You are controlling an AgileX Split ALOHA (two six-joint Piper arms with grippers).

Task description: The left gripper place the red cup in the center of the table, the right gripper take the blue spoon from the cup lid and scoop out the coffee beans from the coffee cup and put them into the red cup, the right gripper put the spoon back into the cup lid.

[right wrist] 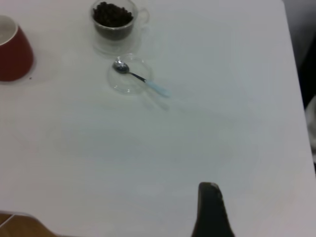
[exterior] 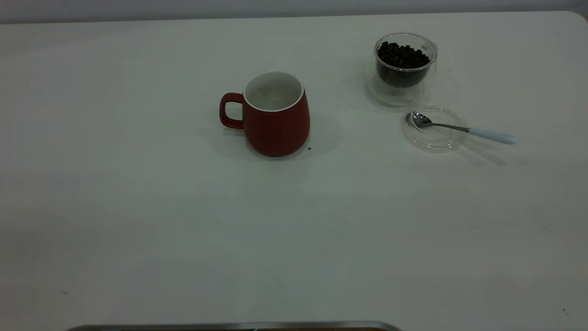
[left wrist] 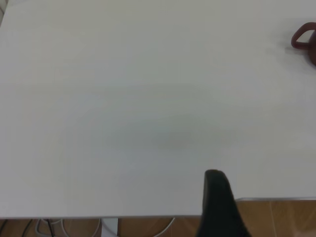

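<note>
Spanning the whole exterior frame, the white tabletop [exterior: 138,220] carries everything. The red cup [exterior: 275,117] stands upright just above centre, handle pointing left. At upper right sits the coffee cup [exterior: 404,69] heaped with coffee beans [exterior: 403,56]. Just below it lies the cup lid [exterior: 434,133], the blue spoon [exterior: 464,128] resting across it, bowl inside. One dark finger of each pincer shows in its wrist view; I cannot tell how far they are open.
</note>
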